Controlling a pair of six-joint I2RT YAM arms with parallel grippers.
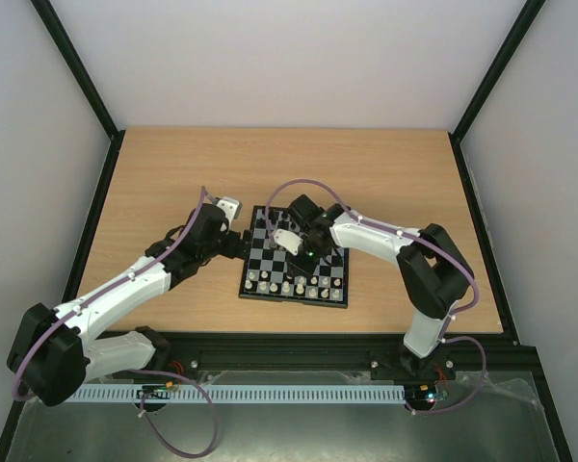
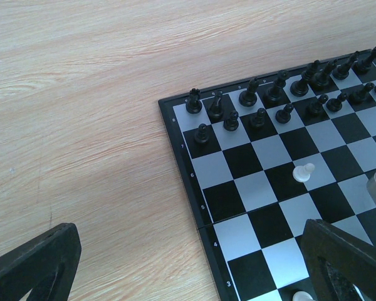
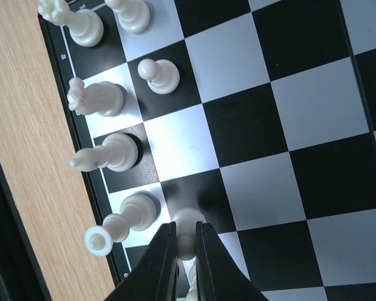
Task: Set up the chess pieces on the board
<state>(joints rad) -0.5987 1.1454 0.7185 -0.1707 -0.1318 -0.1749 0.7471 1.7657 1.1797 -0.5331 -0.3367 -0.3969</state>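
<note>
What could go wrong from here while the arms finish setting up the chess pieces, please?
1. The right arm's jaws are shut on a small cream-white pawn close beside a cream-white back-row piece; opening or withdrawing might topple that neighbour.
2. The left arm's open jaws straddle the edge of the black-and-grey checked chessboard; a sideways move could shove it and upset the standing black pieces.

The light-brown table (image 2: pixel 81 94) is showing a matt wood-grain finish. The small square chessboard with black and silvery-grey checks (image 3: pixel 288 125) is gleaming, smooth, with a soft sheen on its pale squares. The cream-white chess pieces (image 3: pixel 106 99) are looking like glossy moulded plastic, the black chess pieces (image 2: pixel 258 116) likewise faintly shining. The left gripper (image 2: pixel 194 260) is showing fingers (image 2: pixel 37 257) of matt, slightly grainy black plastic.
</note>
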